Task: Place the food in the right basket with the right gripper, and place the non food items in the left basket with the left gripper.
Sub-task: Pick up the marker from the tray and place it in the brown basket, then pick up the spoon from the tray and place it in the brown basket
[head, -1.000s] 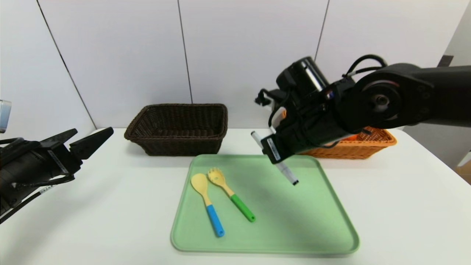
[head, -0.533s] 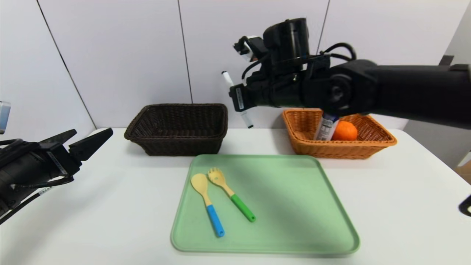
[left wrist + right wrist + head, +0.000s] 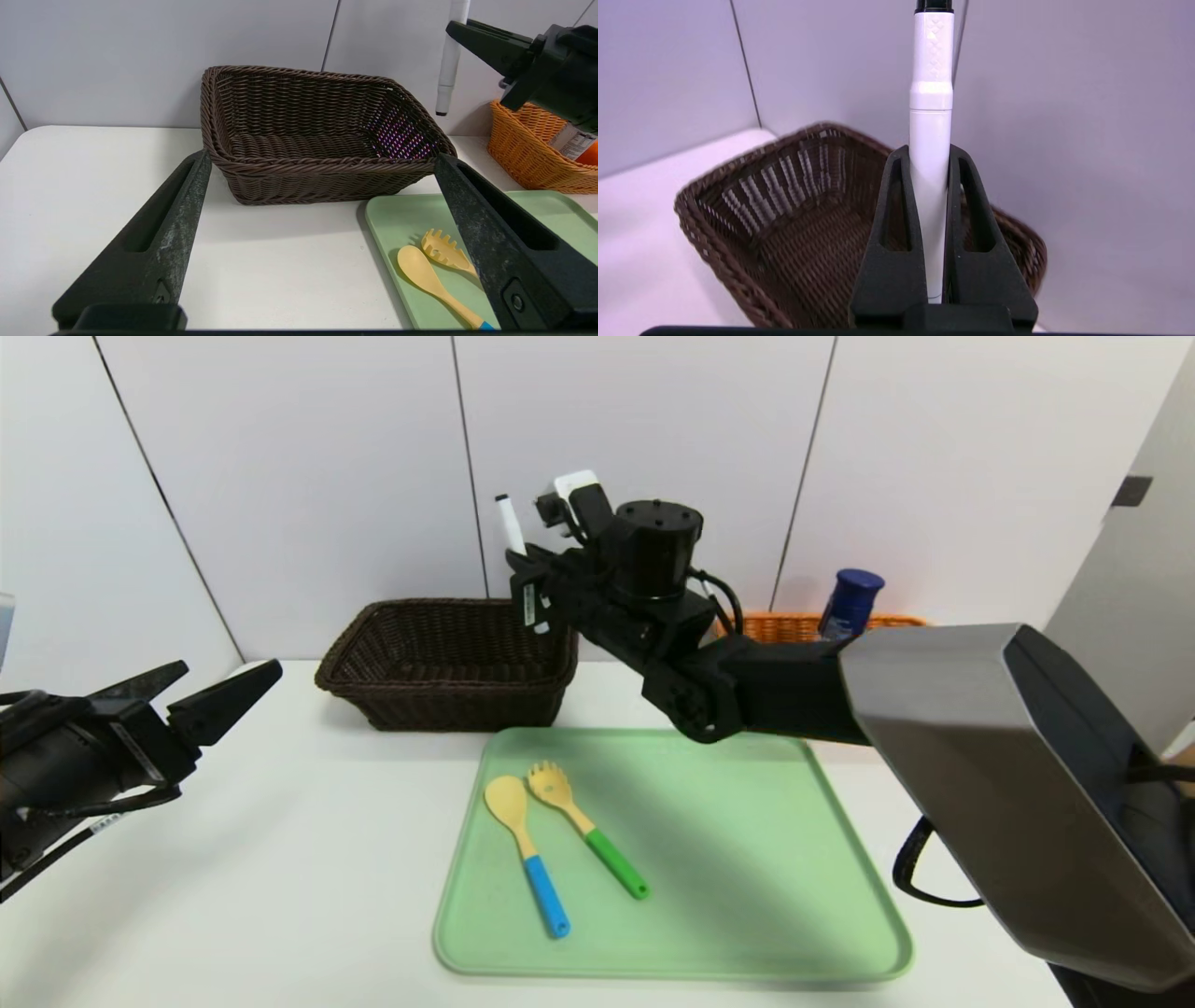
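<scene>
The marker (image 3: 511,525) is being held upright by the right gripper (image 3: 526,581), its fingers (image 3: 896,224) clamped on the lower barrel; it is being carried above the right rim of the brown basket (image 3: 448,658). In the right wrist view the marker (image 3: 930,116) is being seen with a black tip uppermost and the brown basket (image 3: 752,219) below it. No writing on the barrel can be read.

The left gripper (image 3: 201,695) is being kept raised at the left over the tabletop (image 3: 233,859), fingers (image 3: 154,242) spread apart and gripping nothing.

The spoon (image 3: 525,845) and fork (image 3: 583,826) are lying side by side, near but apart, on the green tray (image 3: 747,896).

The orange basket (image 3: 794,627) is being largely hidden behind the right arm; the bottle (image 3: 851,602), blue cap up, is standing in it. In the left wrist view a printed label on the bottle (image 3: 571,142) is showing, too small to be read, with the orange fruit (image 3: 589,154) just beside it.
</scene>
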Robot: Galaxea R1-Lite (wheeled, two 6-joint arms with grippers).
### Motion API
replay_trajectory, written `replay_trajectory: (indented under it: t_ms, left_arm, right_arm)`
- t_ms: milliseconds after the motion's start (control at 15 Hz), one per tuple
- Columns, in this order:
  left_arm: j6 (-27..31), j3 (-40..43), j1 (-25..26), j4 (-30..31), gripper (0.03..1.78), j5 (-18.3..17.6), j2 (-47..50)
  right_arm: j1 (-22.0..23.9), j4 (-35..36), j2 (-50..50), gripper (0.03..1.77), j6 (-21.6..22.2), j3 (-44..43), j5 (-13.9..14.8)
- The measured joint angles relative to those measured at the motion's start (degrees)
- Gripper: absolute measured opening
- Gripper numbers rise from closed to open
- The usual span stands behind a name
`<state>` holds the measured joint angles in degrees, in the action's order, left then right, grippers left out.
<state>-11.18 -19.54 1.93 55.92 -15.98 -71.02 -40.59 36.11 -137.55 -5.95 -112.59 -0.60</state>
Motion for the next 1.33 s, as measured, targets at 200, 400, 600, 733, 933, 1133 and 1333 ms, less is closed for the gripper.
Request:
replay_trajectory:
  t_ms: [200,400,600,733,933,1133,1333]
  left_arm:
    - [0.0,0.0,0.0,0.0,1.69,0.0,0.2]
    - [0.0,0.0,0.0,0.0,1.69,-0.1,0.5]
    - [-0.1,0.2,0.0,0.0,1.69,-0.1,0.7]
    - [-0.1,0.2,0.0,0.0,1.69,-0.1,0.8]
    - [-0.1,0.0,0.0,0.0,1.69,-0.1,0.8]
    - [-0.1,-1.3,0.0,-0.2,1.69,-0.3,0.7]
    - [-0.2,-5.4,-1.0,-1.2,1.69,-0.3,-0.1]
  right_arm:
    - [-0.8,2.2,-1.6,0.16,-0.1,0.0,0.4]
    - [-1.7,1.8,-2.1,0.16,-0.1,0.0,0.6]
    - [-1.7,2.2,-2.7,0.56,-0.4,0.1,0.5]
    - [-1.5,2.2,-3.2,0.82,-1.2,0.1,0.4]
    - [-1.0,2.3,-3.5,1.10,-1.4,0.1,0.4]
    - [0.7,2.4,-2.0,1.30,-1.8,0.1,1.0]
    - [4.7,-0.3,3.4,1.43,-4.6,1.0,2.8]
